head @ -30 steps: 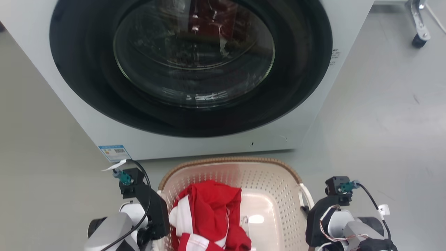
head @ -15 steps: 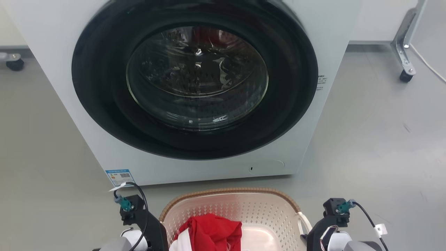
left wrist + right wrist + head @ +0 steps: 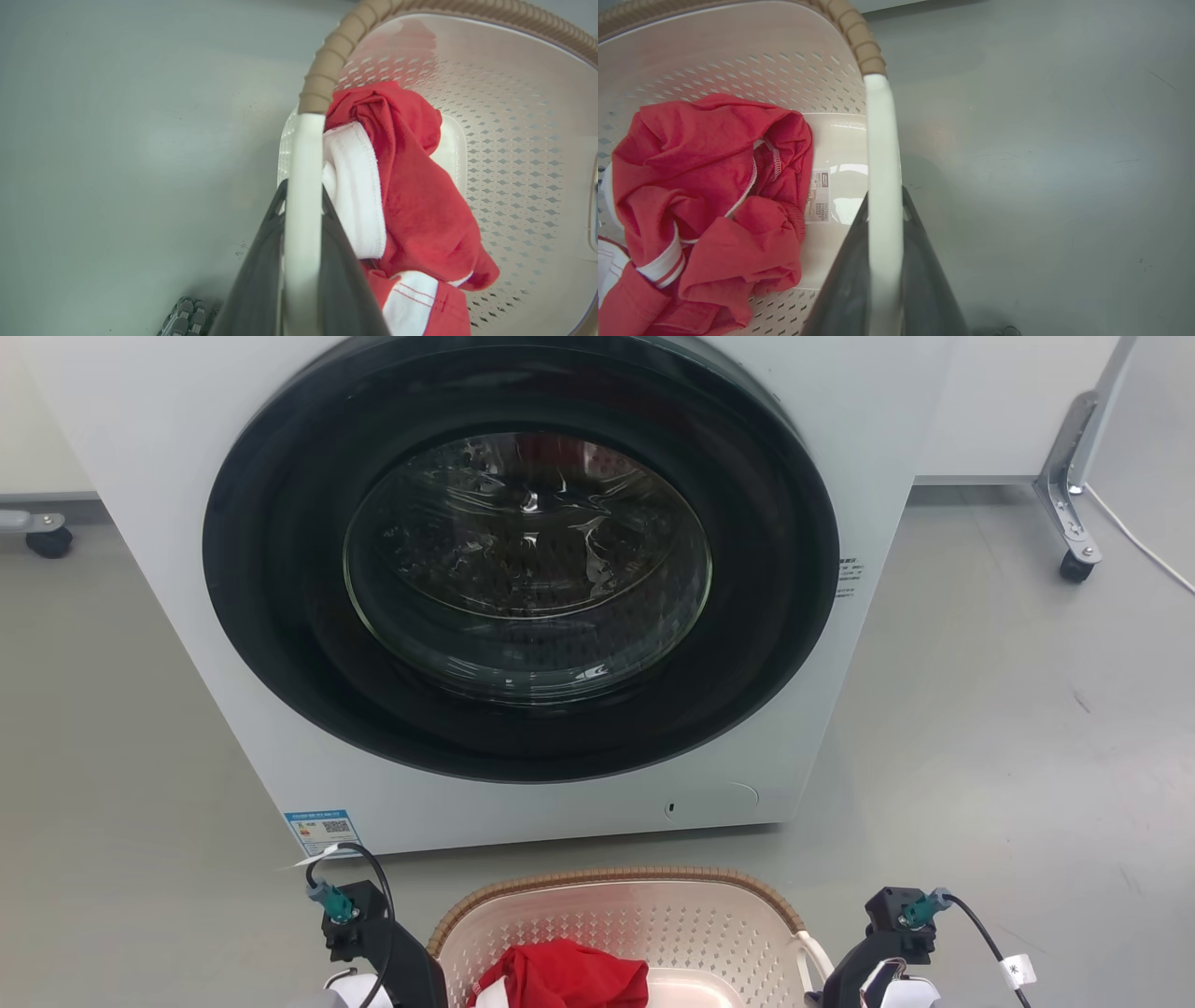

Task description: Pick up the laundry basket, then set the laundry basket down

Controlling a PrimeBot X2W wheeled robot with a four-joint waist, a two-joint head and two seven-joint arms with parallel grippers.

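The laundry basket [image 3: 616,882], cream perforated plastic with a brown woven-look rim, sits at the bottom centre of the head view, in front of the washer. A red and white garment [image 3: 560,975] lies inside it. In the left wrist view my left gripper [image 3: 301,205] is shut on the basket's white side handle [image 3: 303,154], beside the garment [image 3: 411,186]. In the right wrist view my right gripper [image 3: 883,219] is shut on the other white handle [image 3: 880,140]. A label sticker [image 3: 821,196] shows on the smooth bottom. I cannot tell whether the basket touches the floor.
A white front-loading washer [image 3: 140,616] with a shut dark round door [image 3: 527,560] stands right behind the basket. Grey floor [image 3: 1008,756] spreads on both sides. Wheeled frame legs stand at the far right [image 3: 1074,565] and far left [image 3: 42,537].
The head camera has moved: washer and basket sit lower in the picture and less of the basket shows. Both grippers keep their places at the basket's sides.
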